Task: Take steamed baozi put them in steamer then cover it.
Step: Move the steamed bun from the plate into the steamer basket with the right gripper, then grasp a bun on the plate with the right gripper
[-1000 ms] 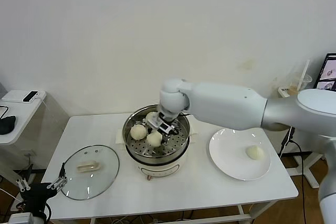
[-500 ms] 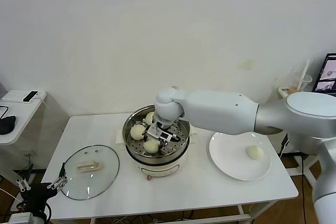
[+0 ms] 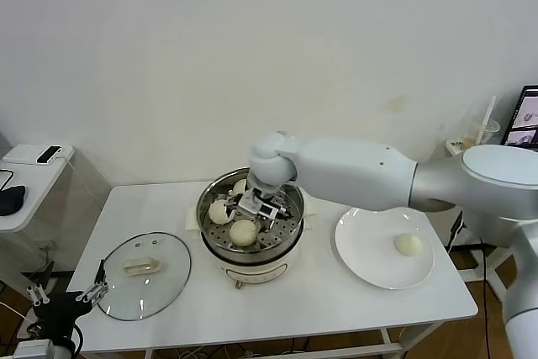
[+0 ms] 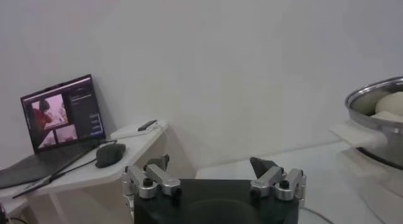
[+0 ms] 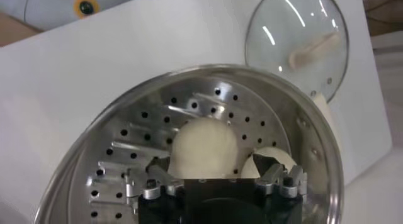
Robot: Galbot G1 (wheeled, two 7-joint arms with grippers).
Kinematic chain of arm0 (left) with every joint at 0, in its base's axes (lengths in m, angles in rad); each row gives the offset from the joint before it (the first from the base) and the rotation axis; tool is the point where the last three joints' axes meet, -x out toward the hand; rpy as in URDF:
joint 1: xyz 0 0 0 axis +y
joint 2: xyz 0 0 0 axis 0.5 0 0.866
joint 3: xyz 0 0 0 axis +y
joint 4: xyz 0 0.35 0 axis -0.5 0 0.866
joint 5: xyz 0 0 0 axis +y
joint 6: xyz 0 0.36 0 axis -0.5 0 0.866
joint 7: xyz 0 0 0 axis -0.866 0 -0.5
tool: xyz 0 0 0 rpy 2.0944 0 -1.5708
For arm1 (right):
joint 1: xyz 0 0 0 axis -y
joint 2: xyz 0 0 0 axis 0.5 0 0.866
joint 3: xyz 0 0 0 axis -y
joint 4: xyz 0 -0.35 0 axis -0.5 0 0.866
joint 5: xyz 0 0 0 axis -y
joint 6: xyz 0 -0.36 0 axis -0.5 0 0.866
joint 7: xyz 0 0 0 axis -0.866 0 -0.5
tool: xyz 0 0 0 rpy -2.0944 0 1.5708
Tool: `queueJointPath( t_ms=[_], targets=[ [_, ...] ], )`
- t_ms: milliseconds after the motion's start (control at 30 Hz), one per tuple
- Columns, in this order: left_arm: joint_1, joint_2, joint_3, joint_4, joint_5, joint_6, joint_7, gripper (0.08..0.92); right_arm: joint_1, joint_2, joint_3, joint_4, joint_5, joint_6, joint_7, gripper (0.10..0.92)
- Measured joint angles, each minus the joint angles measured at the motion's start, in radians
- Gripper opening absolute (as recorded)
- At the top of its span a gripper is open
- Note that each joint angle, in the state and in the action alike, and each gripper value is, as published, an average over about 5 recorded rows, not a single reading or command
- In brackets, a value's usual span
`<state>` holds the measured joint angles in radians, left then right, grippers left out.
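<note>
Since a moment ago, the right gripper (image 3: 257, 206) has let go of a bun; its fingers now stand apart just above it. That bun (image 3: 244, 231) sits in the steamer (image 3: 287, 233) near the front, with two more steamed baozi (image 3: 220, 211) behind it. One bun (image 3: 408, 244) lies on the white plate (image 3: 367, 256). The cover (image 3: 143, 275) lies flat on the table (image 3: 336, 300), its bar handle (image 3: 139, 267) pointing left to right. The left gripper (image 3: 65, 298) waits open, high by the table's left corner.
</note>
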<state>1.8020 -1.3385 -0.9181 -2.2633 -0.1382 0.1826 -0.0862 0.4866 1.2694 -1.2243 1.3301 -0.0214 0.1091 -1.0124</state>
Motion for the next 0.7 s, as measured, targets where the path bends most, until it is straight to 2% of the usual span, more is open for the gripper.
queueJointPath(
  t_ms=[300,700],
  targets=[
    [-0.009,0.016,0.014,0.004,0.000,0.000,0.000,0.823,0.036,-0.112,0.078,0.041,0.096,-0.129,-0.030,0.823],
    [-0.031,0.045,0.050,0.010,0.002,0.002,0.001,0.823,0.001,-0.423,0.138,0.132,0.161,-0.317,-0.033,0.823]
  ],
)
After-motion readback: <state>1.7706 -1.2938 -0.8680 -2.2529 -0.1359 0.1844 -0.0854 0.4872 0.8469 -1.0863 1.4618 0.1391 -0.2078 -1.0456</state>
